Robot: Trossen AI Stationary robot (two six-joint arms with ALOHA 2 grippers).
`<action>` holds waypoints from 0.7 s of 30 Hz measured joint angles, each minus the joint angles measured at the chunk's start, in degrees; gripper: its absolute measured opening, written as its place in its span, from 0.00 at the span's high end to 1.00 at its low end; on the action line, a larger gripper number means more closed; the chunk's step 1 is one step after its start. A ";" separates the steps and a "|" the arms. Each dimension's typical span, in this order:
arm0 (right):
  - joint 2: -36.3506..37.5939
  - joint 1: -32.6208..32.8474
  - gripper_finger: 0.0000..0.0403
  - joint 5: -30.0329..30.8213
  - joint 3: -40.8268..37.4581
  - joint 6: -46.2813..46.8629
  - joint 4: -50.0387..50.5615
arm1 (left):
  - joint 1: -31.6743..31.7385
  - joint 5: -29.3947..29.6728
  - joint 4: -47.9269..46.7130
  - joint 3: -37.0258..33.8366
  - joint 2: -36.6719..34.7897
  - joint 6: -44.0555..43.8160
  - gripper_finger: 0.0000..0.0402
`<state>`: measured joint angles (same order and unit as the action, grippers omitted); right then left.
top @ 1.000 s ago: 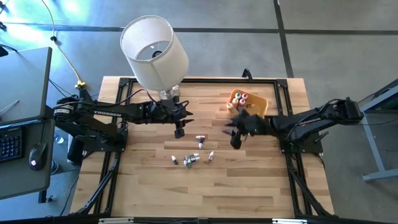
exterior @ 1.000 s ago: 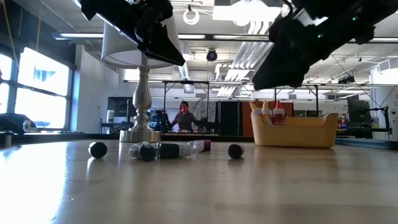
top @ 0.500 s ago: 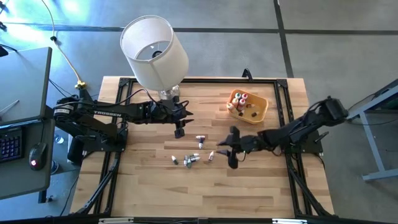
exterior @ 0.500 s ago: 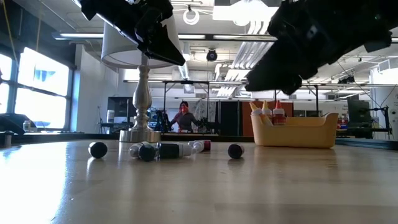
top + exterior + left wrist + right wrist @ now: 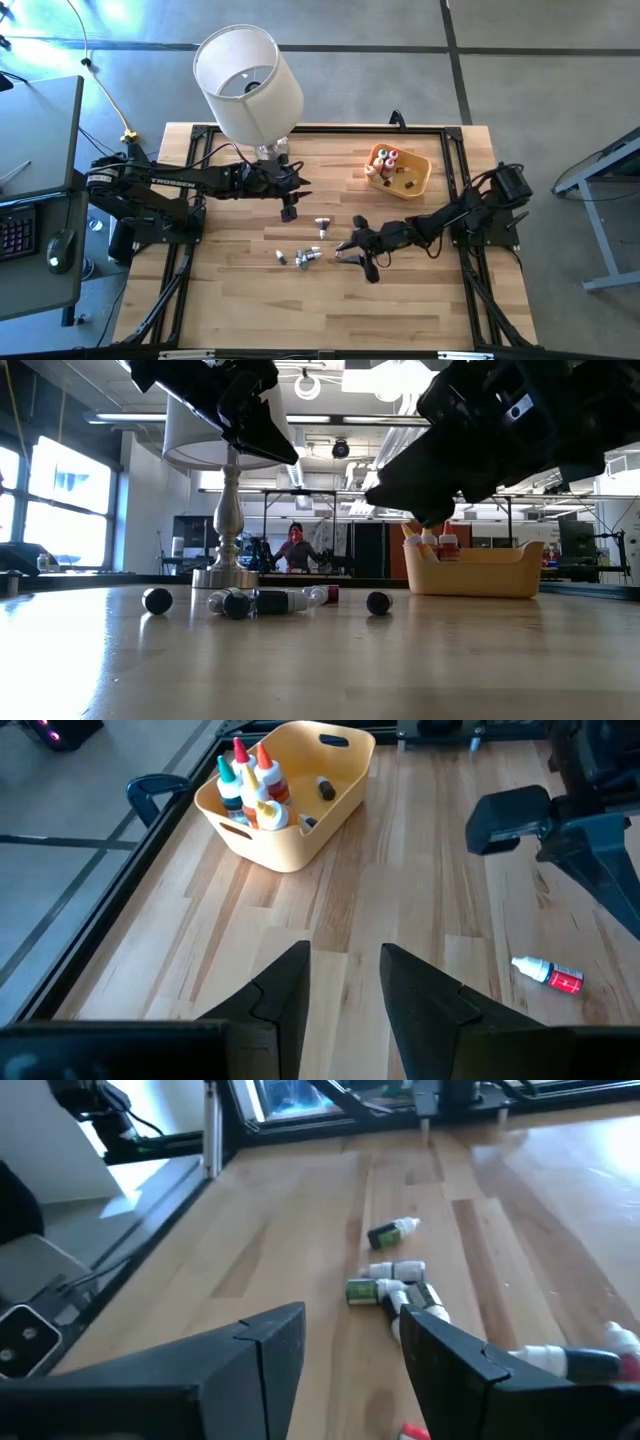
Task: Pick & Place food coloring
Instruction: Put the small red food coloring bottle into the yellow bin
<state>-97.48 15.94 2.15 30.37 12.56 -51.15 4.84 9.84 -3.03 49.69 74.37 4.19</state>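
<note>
The right gripper [image 5: 352, 250] has its jaws spread apart with nothing between them. It hangs over the table, just beside the loose bottles [image 5: 308, 256]. I think it should drop straight down around one bottle, then squeeze gently. The bowl [image 5: 421, 181] sits well behind it. The left gripper [image 5: 288, 212] waits near the lamp [image 5: 248, 85], jaws a little apart, holding nothing.

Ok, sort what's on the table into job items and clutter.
Job:
- loose bottles
- red-label bottle
- bottles in bowl
- bowl
- right gripper, fingers open, above the loose bottles

Clutter:
- lamp
- left gripper, waiting by the lamp
</note>
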 joint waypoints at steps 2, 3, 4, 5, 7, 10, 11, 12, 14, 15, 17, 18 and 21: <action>-0.82 -0.21 0.61 -0.84 0.00 -0.02 -1.23 | 0.01 -0.01 -0.02 -0.01 0.00 0.00 0.70; -0.93 -0.20 0.61 -1.02 0.00 -0.03 -1.09 | 0.02 -0.01 -0.02 0.00 0.00 0.00 0.70; -1.12 -0.20 0.61 -1.05 0.00 0.00 -1.02 | 0.00 -0.01 -0.02 0.00 0.00 0.00 0.70; -1.24 -0.20 0.61 -1.05 0.00 0.26 -1.16 | 0.02 0.01 -0.02 0.00 0.00 0.00 0.70; -1.26 -0.20 0.61 -1.07 0.00 0.38 -1.15 | 0.00 -0.01 -0.07 0.00 0.00 0.00 0.70; -1.26 -0.20 0.61 -1.09 0.00 0.23 -2.18 | 0.02 -0.01 -0.08 -0.01 0.00 0.00 0.70; -1.26 -0.20 0.61 -1.12 0.00 0.14 -2.61 | 0.00 -0.01 -0.07 0.00 0.00 0.00 0.70; -1.26 -0.20 0.61 -1.23 0.00 -0.10 -3.09 | 0.01 -0.01 -0.07 0.00 0.00 0.00 0.70; -1.26 -0.17 0.61 -1.80 0.00 -0.22 -3.70 | 0.01 -0.01 -0.07 0.00 0.00 0.00 0.70; -1.26 -0.17 0.61 -2.12 0.00 -0.22 -3.72 | 0.00 -0.01 -0.07 -0.02 0.00 0.00 0.70; -1.26 -0.17 0.61 -2.73 0.00 -0.06 -3.70 | 0.01 -0.01 -0.07 0.00 0.00 0.00 0.70; -1.26 -0.17 0.61 -3.03 0.00 0.19 -3.70 | 0.02 -0.01 -0.07 0.00 0.00 0.00 0.70; -1.26 -0.17 0.61 -4.84 0.03 0.28 -4.10 | 0.02 -0.01 -0.06 0.00 0.00 0.00 0.70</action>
<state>-98.74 15.77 -2.69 30.40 12.84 -55.25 4.86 9.82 -3.08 49.69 74.37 4.19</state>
